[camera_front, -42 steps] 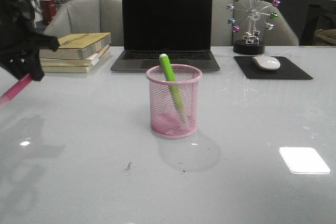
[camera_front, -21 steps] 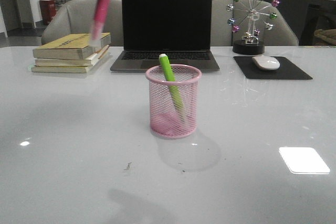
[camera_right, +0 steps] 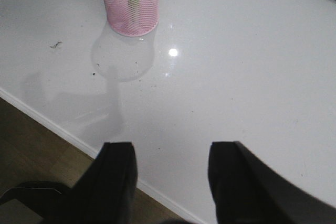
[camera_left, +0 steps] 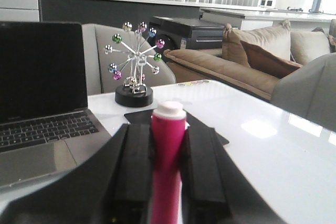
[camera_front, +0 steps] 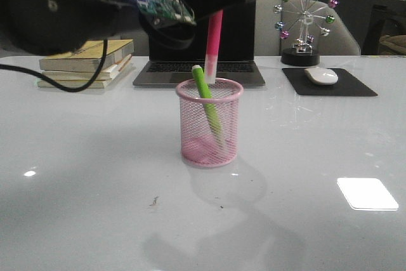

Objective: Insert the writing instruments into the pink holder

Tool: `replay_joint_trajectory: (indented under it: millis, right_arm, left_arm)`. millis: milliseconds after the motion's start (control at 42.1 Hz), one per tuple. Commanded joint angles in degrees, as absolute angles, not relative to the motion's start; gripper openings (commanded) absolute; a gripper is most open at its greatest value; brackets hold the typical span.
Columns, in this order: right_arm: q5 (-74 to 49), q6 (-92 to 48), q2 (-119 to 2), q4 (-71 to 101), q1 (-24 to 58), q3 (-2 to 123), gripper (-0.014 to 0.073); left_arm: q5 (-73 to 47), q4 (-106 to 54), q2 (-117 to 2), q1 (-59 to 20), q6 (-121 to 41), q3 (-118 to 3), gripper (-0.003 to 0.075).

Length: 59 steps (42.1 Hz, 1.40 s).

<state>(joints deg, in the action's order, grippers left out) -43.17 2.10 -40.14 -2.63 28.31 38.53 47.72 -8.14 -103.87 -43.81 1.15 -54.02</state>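
Glossy white table [camera_front: 95,176] fills the front view, with the pink holder [camera_front: 210,123] standing upright near its middle. Inside it the green marker [camera_front: 207,103] leans toward the left rim, its pale tip poking above the edge. The pink marker [camera_front: 214,46] hangs nearly vertical, whitish end down, that end just above the rim at the far side of the holder. The left gripper [camera_left: 168,148] has its jaws closed on this marker's body, as the left wrist view shows. The right gripper [camera_right: 170,169] hovers over the near table edge, well apart from the holder, jaws spread with nothing between them. Behind the holder sits a laptop [camera_front: 202,61]; books [camera_front: 85,63] lie to its left, a mouse [camera_front: 321,75] on a dark pad [camera_front: 329,82] to its right, and a ball ornament [camera_front: 305,23] beyond.
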Motion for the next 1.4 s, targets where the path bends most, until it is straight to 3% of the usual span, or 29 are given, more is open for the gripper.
replay_joint_trajectory:
  millis: [0, 333, 452, 642, 856, 1023, 1189, 1379]
  right_arm:
    - [-39.7, 2.1, -39.9, -3.7, 28.4, 40.1, 0.0432]
    - [-39.7, 2.1, -39.9, -3.7, 28.4, 40.1, 0.0432]
    - [-39.7, 2.1, -39.9, -3.7, 28.4, 40.1, 0.0432]
    - [-39.7, 2.1, -39.9, -3.7, 28.4, 40.1, 0.0432]
    - [-39.7, 2.1, -39.9, -3.7, 28.4, 40.1, 0.0432]
    - [-39.7, 2.1, -39.9, -3.7, 28.4, 40.1, 0.0432]
    - [-39.7, 2.1, -39.9, -3.7, 28.4, 40.1, 0.0432]
    - [-39.7, 2.1, -39.9, -3.7, 28.4, 40.1, 0.0432]
  left_arm:
    - [53.7, -8.3, -103.0, -44.1, 2.1, -55.8, 0.0097]
    - [51.4, -8.2, -104.4, -44.1, 2.1, -55.8, 0.0347]
    - [49.0, -8.0, -103.3, -44.1, 1.5, -55.8, 0.0353]
    - [34.8, -7.9, -94.8, -43.5, -3.0, -56.1, 0.0353]
    - [0.6, -3.8, -81.2, -43.2, -7.5, -60.2, 0.0353]
    - [-17.8, -0.3, -71.6, -43.2, -7.5, -61.8, 0.0353]
    - [-27.4, 0.0, -63.2, -43.2, -7.5, -60.7, 0.0353]
    - [-29.4, -0.3, -52.4, -43.2, -7.5, -53.8, 0.0353]
